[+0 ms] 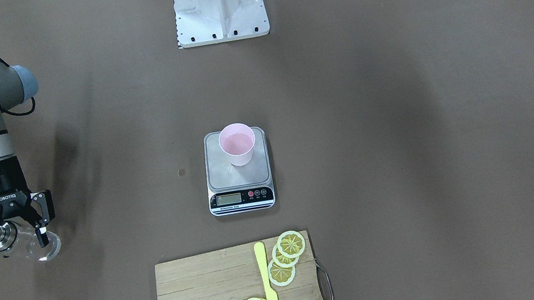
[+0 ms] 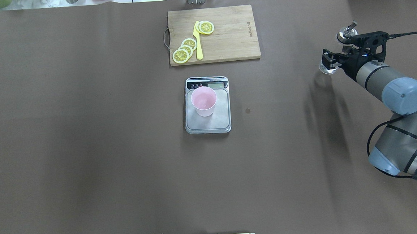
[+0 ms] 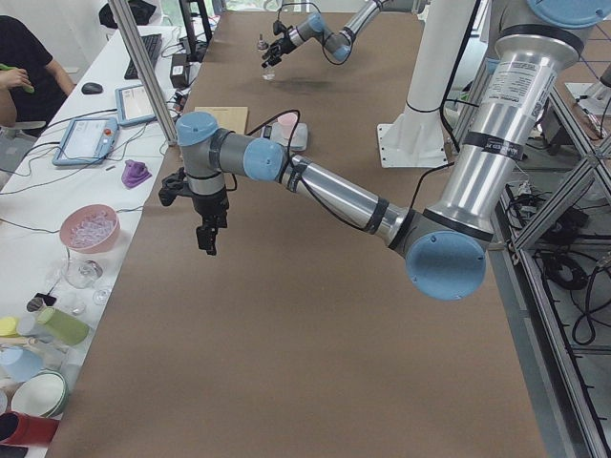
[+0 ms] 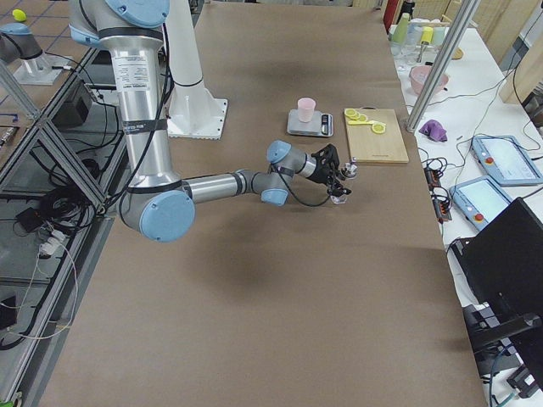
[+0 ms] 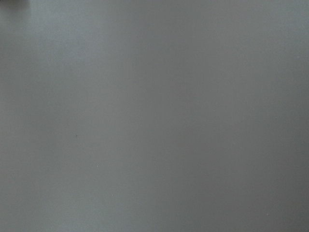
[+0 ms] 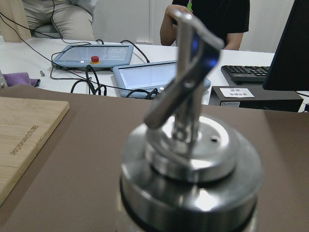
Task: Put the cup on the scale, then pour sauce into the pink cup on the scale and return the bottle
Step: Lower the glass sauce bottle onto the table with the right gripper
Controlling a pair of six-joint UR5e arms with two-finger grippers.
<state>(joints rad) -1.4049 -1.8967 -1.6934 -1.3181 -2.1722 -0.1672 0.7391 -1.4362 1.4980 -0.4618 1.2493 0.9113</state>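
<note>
Bottle (image 1: 21,244): clear glass body, shiny silver cap with angled spout.

Wooden cutting board (image 1: 204,297), yellow plastic knife (image 1: 262,267) lying on it, lemon slices (image 1: 283,258) on both sides of the knife

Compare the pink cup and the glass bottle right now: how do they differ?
The cup is opaque pink and open-topped; the bottle is clear glass with a silver spout cap. The cup stands free on the scale; the bottle is gripped by the right tool, far to the side. Both are small and roughly upright.
</note>
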